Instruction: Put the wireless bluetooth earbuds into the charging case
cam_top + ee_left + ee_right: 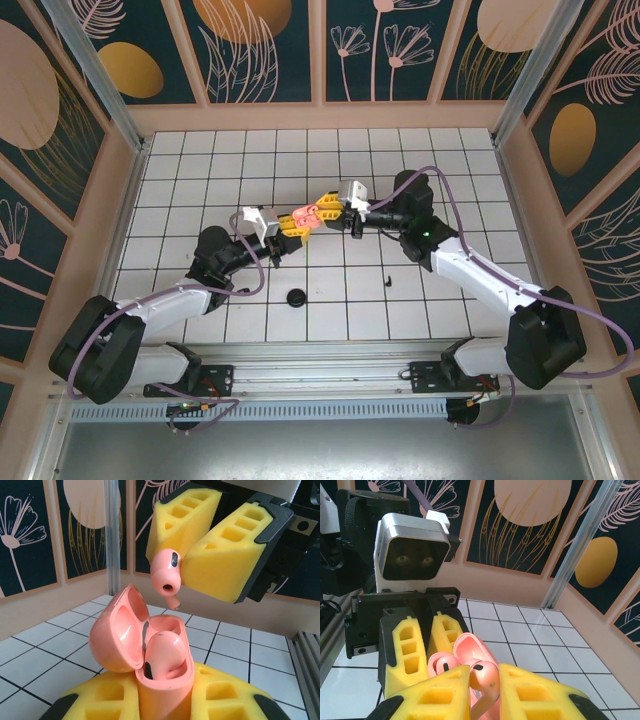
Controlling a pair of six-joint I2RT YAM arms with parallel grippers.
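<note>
An open salmon-pink charging case (162, 690) stands upright with my left gripper (165, 696) shut on its base, lid tipped back to the left. One pink earbud (167, 650) sits in the case's near socket. Just above the case hangs a second pink earbud (166, 575), stem pointing down, with my right gripper (182, 555) shut on it. In the right wrist view that earbud (486, 676) is pinched in my right gripper (485, 692), with the case (466, 652) right behind it. From above, both grippers (291, 222) (325, 208) meet at mid-table. A tiny black object (388, 281) lies on the tiles.
A black round disc (296, 297) lies on the tiles in front of the left arm. The white tiled floor (440, 170) is walled by wooden panels and aluminium posts (95, 70). The left wrist's camera housing (412, 555) looms close to my right gripper.
</note>
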